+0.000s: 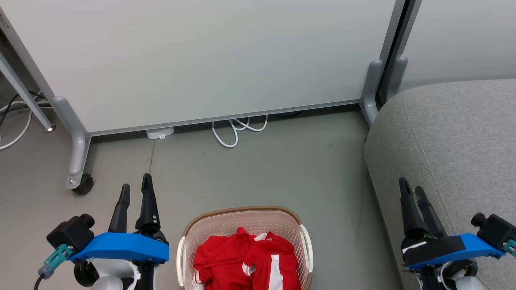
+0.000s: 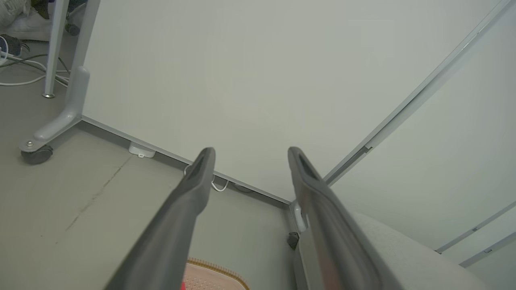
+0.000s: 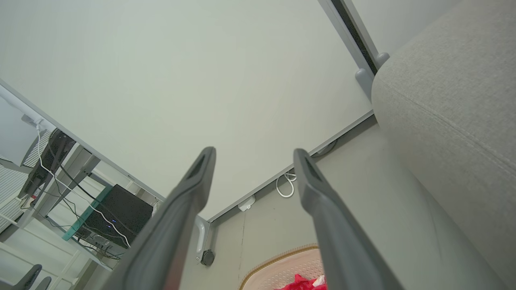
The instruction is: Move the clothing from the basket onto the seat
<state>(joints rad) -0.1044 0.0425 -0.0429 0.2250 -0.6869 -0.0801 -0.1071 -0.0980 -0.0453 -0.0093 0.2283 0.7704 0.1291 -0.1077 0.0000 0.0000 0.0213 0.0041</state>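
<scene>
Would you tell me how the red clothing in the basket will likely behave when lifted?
The clothing lies crumpled in folds, so it will probably hang floppy. It looks thin, so likely light. The two pieces overlap in the basket, so one might drag the other.

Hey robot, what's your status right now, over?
Left gripper open, empty. Right gripper open, empty. Clothing in basket; seat to the right. Nothing seen in the way.
</scene>
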